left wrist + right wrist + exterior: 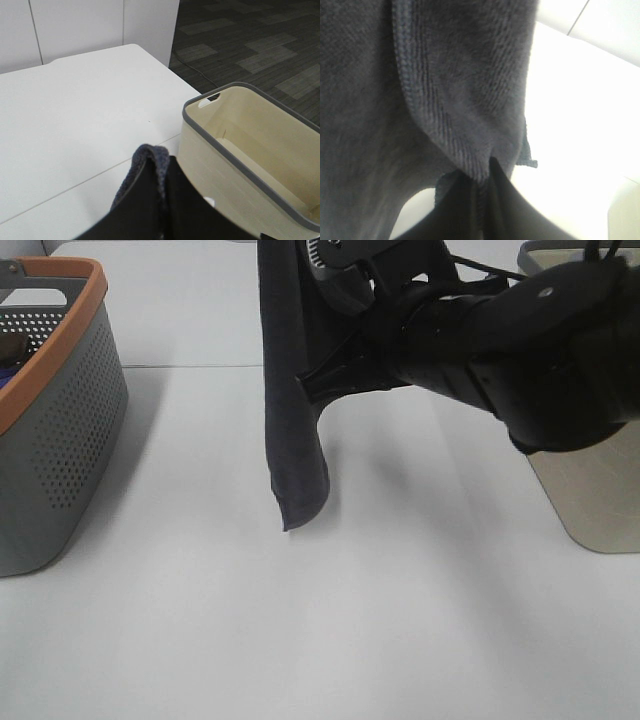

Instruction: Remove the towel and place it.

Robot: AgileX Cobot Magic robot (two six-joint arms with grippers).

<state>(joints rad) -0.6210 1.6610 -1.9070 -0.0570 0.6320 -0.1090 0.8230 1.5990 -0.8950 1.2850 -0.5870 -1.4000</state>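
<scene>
Two grips hold the towel (291, 430): left claw (163, 172) and right claw (483, 176) are each clamped on it. It hangs over the counter (330, 630) toward twelve o'clock, with the grey basket (70, 440) at nine.

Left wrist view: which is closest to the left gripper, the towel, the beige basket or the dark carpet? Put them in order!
1. The towel, pinched in the left gripper itself.
2. The beige basket, beside it on the table.
3. The dark carpet, down beyond the table's edge.
</scene>
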